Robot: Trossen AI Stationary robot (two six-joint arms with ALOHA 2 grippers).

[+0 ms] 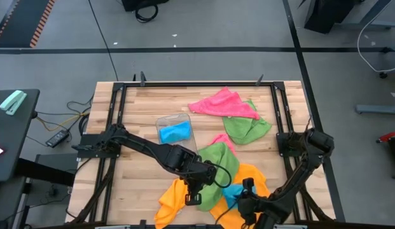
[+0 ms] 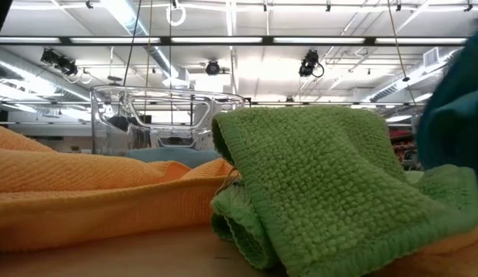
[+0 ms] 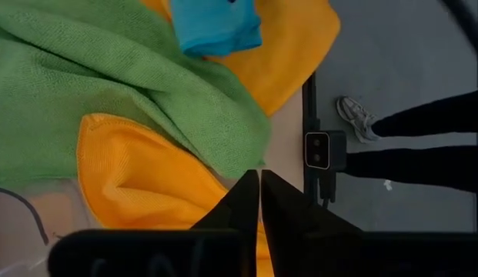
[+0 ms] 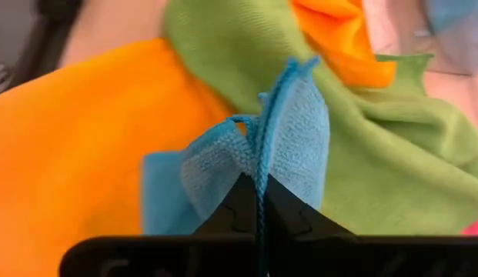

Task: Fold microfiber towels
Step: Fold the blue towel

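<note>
Microfiber towels [image 1: 213,184] lie heaped at the near edge of the wooden surface [image 1: 140,114]: a green towel [image 1: 217,162] draped over an orange towel [image 1: 175,200], with a sky-blue towel [image 4: 296,135] bunched on top. Farther back, almost touching the heap, a pink towel [image 1: 222,104] overlaps another green one [image 1: 245,129], and a clear plastic tray [image 1: 175,129] beside them holds a blue cloth. The right gripper [image 4: 258,204] is pinched tight on a raised fold of the sky-blue towel. The left gripper [image 3: 259,201] sits closed over the orange towel's edge; it holds no cloth. A person's legs [image 3: 412,142] stand past the surface
</note>
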